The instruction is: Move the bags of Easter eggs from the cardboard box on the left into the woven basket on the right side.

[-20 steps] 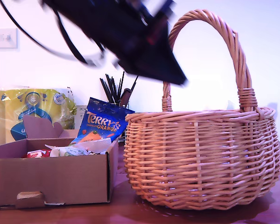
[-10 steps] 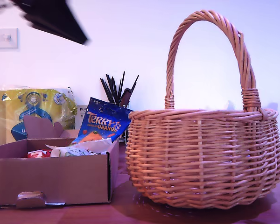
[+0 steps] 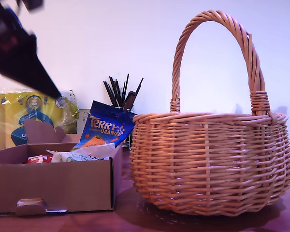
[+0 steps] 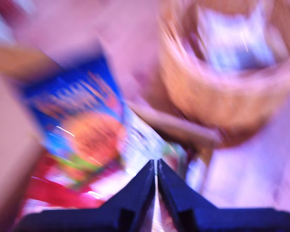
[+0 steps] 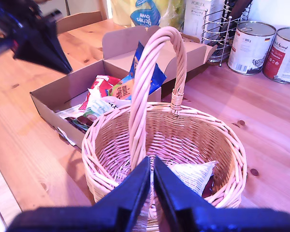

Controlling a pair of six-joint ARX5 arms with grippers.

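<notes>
The cardboard box stands at the exterior view's left, with the blue "Terry's Orange" bag leaning upright in its far corner. A red bag and pale crinkly bags lie inside it. My first gripper hangs shut and empty above the box; its own view is motion-blurred, showing the blue bag past its tip. The woven basket fills the exterior view's right. My second gripper hovers shut over the basket rim, where a white bag lies inside.
A big yellow plastic-wrapped pack stands behind the box. A wire holder of black utensils, a white Porlex box and two tins stand behind the basket. The tall basket handle arches just ahead of my second gripper.
The dark arm swung from above the basket across to the exterior view's left, and its tip now dips toward the box. The bags in the box have not moved.
</notes>
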